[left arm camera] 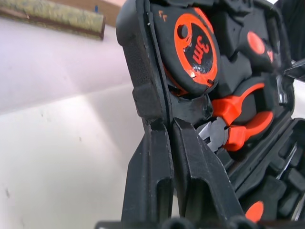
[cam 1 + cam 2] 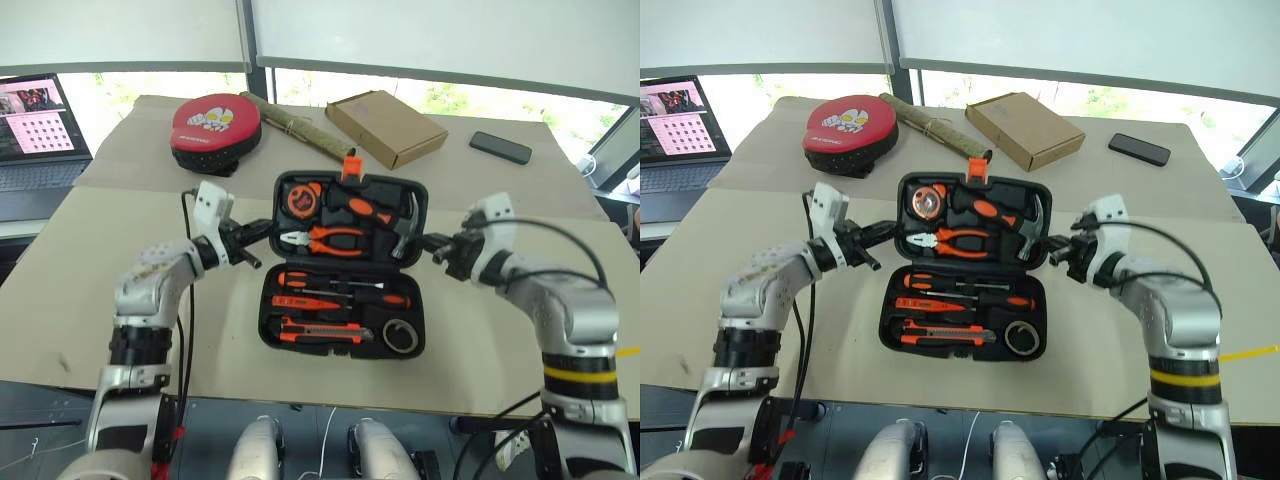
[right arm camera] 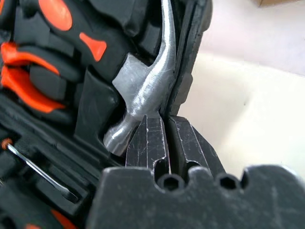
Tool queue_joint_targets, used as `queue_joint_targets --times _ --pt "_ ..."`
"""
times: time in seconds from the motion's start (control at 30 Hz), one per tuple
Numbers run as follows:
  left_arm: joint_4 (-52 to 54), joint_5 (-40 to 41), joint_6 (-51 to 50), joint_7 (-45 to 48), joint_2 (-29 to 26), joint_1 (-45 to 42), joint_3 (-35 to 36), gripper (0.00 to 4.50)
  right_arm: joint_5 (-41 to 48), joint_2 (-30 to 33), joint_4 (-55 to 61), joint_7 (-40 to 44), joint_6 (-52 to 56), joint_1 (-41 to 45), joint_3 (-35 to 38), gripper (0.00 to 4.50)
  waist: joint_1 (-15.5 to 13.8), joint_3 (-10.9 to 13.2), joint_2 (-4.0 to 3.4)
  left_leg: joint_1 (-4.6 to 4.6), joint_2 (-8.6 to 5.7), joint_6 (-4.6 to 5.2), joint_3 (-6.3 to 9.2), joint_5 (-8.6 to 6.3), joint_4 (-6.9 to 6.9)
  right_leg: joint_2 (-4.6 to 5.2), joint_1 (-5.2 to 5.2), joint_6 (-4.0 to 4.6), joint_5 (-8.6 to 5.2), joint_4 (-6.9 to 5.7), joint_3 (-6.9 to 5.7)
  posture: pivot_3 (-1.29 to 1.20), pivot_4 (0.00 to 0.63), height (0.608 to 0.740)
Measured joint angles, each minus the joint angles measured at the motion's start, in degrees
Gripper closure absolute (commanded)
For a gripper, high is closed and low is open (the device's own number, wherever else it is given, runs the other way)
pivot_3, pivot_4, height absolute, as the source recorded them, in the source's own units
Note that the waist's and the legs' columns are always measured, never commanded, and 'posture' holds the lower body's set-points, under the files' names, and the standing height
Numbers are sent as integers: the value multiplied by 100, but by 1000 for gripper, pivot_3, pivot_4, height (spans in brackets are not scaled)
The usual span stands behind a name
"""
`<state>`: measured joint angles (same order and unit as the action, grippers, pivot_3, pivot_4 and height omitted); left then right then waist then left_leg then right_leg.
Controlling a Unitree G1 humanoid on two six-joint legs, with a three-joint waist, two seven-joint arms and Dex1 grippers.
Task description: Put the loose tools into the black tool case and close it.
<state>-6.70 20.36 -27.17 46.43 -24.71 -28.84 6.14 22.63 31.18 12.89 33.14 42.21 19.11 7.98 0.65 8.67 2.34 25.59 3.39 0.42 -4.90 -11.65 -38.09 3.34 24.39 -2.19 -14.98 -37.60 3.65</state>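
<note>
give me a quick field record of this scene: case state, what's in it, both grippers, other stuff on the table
case: black tool case open, lid half raised
lower half: screwdrivers, utility knife, tape roll in recesses
lid: tape measure, pliers, hammer
left gripper: shut on the lid's left edge
right gripper: shut on the lid's right edge
table: red round pad, cardboard box, phone

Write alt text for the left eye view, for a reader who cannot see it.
An open black tool case lies on a cardboard-covered table, its lid half raised, with the left gripper and right gripper shut on the lid's two side edges. Orange-handled tools fill both halves. Behind it sit a round red pad, a cardboard box and a phone.
</note>
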Motion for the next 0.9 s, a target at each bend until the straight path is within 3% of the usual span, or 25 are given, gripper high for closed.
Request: queue_joint_targets --times 0.17,0.47,0.5,0.6,0.63,0.87,0.9 --pt "391 -404 1203 -350 56 585 -118 4500 -446 -82 483 61 -1573 -995 -94 4483 14 -1 0 -24 1 -1 -4 0 0 0 -13 0 0 4 2 0 150 740" --pt "817 -992 2723 -818 45 1421 -239 4500 -1734 276 329 177 -4570 -1930 -396 4483 27 -1 0 -52 1 -9 -10 6 0 -4 -26 4 2 -8 12 0 150 740" --pt "859 -1011 2810 -870 30 1521 -238 4152 -1918 329 247 167 -5046 -2053 -417 4495 25 -2 -1 -54 1 -9 -10 6 0 -5 -27 4 2 -9 12 0 150 740" --pt "1089 -1056 2845 -1026 -40 1905 -119 3150 -2193 527 203 187 -5896 -2457 -416 3473 33 -4 -4 -64 6 -9 -14 6 0 -6 -33 5 2 -9 16 0 150 740" --pt "1218 -1046 2789 -1089 -90 2114 1 2632 -2197 615 298 222 -6030 -2674 -325 3042 38 -4 -4 -65 9 -9 -14 6 2 -7 -33 5 1 -10 16 0 150 740" --pt "2155 -470 1779 -1436 -637 3098 1362 187 -1394 1027 1899 743 -5882 -4571 981 759 -43 -5 -2 -107 22 -10 -22 6 5 2 -77 10 -5 -4 9 0 150 740" --pt "2222 -362 1586 -1412 -798 3199 1522 37 -1179 1155 2212 918 -5734 -4968 1191 740 -63 -6 0 -134 24 -11 -20 5 11 4 -108 12 -12 4 2 0 150 740"
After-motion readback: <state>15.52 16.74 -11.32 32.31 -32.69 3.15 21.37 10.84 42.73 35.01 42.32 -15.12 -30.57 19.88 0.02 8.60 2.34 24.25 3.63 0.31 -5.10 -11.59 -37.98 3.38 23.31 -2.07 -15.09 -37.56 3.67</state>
